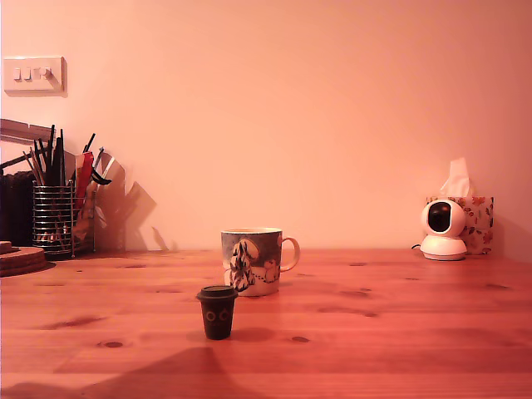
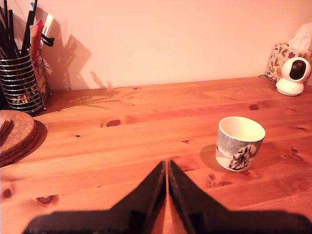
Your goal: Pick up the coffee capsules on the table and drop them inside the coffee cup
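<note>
You're facing light, rigid, slick capsule point(image 1: 217, 312) standing upright before cup point(image 1: 251, 261); gripper point(image 2: 167, 168) jaws sitting together, empty. You're best pinching tapered sides under rim.

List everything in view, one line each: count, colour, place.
coffee capsule: one, dark brown-black, upright on the table in front of the mug.
coffee cup: one, pale rim, blue-grey illustrated side, mid-table.
table: one, reddish-brown pine.
wire utensil holder: one, metal, filled with dark utensils, exterior view's left by the wall.
cork mats: a stack, brown, near the holder.
small camera: one, white, exterior view's right.
tissue box: one, floral, behind the camera.
light switch: one, white, on the wall.
gripper: one, black, fingers together, holding nothing.
</note>
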You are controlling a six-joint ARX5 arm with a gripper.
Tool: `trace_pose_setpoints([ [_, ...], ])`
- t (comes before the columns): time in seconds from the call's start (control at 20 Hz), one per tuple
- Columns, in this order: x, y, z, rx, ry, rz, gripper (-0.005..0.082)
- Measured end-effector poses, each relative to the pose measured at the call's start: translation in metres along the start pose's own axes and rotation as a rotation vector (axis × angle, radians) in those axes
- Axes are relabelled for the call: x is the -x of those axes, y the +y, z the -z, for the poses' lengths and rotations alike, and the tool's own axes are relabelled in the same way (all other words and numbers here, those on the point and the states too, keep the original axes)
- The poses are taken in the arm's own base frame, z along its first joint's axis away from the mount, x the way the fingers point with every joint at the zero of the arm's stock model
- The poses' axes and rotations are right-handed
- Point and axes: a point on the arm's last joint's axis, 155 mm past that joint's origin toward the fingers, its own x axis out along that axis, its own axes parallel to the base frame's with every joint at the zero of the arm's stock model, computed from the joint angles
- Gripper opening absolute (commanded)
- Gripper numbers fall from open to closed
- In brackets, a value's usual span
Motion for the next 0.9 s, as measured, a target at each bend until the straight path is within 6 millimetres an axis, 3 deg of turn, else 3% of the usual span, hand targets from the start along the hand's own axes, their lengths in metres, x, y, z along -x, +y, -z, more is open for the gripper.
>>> trace_pose_setpoints([
  [0.05,0.002,-0.002,0.002,-0.022,0.009,0.011,-0.0019],
  [0.1,0.005,-0.003,0.017,-0.017,0.068,0.011,-0.0019],
  [0.25,0.021,-0.002,0.083,0.038,0.329,0.002,-0.0019],
  [0.35,0.025,-0.002,0.099,0.051,0.392,-0.001,-0.0019],
  [0.5,0.021,-0.002,0.088,0.040,0.345,0.001,-0.0019],
  [0.9,0.007,-0.003,0.029,-0.012,0.107,0.015,-0.0019],
])
